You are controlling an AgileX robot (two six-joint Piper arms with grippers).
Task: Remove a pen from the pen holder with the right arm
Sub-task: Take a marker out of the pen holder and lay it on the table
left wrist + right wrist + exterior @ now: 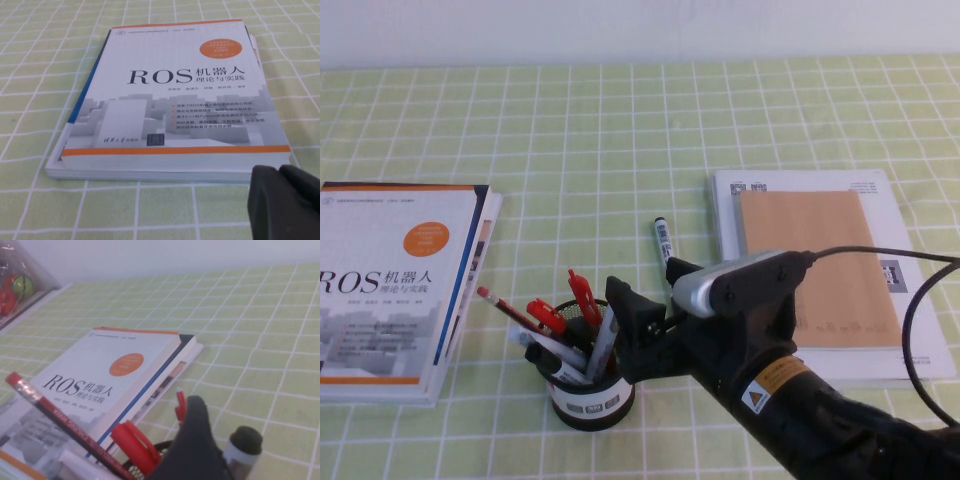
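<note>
— Green cloth with white grid lines over the whole table, plain white wall behind. And on it?

— Toward the robot's left, ROS book flat on top of a second volume. Toward the right, white booklet with a brown sheet lying on its cover.

— And the pen holder?

— Black mesh, upright, near the front edge, between the two stacks. Crammed: red pencil leaning out toward the ROS book, grey pen, black-and-white marker, some red plastic pieces of unclear kind.

— Right gripper?

— Low at the holder's far-right rim, reaching in from the robot's right. Pincer spread wide, clamped on nothing: one finger above the rim, the other outside the cup.

— Any pen outside?

— Yes: black-capped pen with a white labelled barrel, beyond the holder, tilted, cap pointing away from the robot, lower end just beside the outer finger. Touching or not, hard to say; likewise lying on the cloth or propped.

— Left gripper?

— Out of the high view. Shows only as a dark mass in its own wrist camera, close to a corner of the ROS book, above the cloth. No telling its state.
</note>
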